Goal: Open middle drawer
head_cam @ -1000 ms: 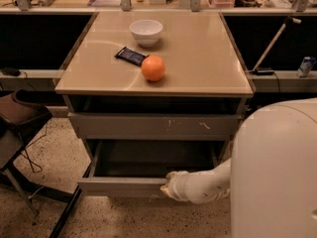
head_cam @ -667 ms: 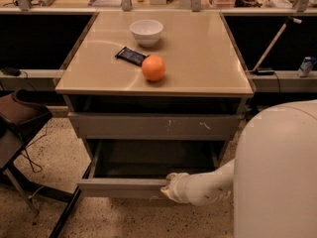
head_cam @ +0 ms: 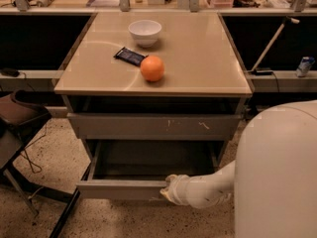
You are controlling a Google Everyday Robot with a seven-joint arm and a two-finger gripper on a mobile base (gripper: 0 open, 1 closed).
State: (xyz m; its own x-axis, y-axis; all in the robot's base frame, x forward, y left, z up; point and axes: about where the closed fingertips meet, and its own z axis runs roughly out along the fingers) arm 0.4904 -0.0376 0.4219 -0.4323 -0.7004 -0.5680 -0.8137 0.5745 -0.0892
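Shows open speckled floor [head_cam: 124, 222] below and left of the claw [head_cam: 171, 188], with a dark chair [head_cam: 20, 115] far to its left. Places the claw against the front edge of the middle drawer [head_cam: 119, 190], toward its right end; spread or pinching, cannot tell. Finds that drawer pulled out, grey interior just behind the claw. Above: scratched drawer front [head_cam: 153, 126], then tabletop [head_cam: 208, 63] bearing orange [head_cam: 152, 68], dark packet [head_cam: 130, 56], white bowl [head_cam: 144, 31]; packet print unreadable.

On my feed the middle drawer [head_cam: 119, 189] is pulled well out, plain grey front, grey box interior showing. The gripper [head_cam: 171, 188] is at its front edge.
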